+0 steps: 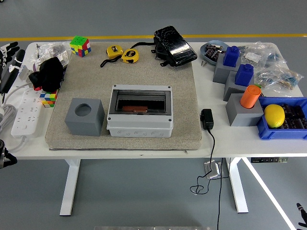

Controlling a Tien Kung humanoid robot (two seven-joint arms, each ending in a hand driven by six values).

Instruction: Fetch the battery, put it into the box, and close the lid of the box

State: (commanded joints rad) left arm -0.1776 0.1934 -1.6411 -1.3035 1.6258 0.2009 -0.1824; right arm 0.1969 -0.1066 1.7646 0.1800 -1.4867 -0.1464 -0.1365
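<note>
The grey box (139, 125) stands at the middle of the beige mat (182, 96), its dark see-through lid (141, 99) lying flat over the top. Through the lid shows a flat reddish-brown thing (135, 109), which may be the battery. Only a part of my left hand (3, 158) shows at the picture's left edge, by the table's far left corner. A tip of my right hand (301, 211) shows in the bottom right corner, far from the box. Neither hand touches anything on the table.
A grey cube with a round hole (85, 116) stands left of the box. Behind it lie two yellow tape measures (123, 54) and a black pouch (174, 45). A charger (206, 119), grey blocks (242, 110), an orange cylinder (250, 96) and a blue bin (288, 130) are at right; a power strip (26, 112) at left.
</note>
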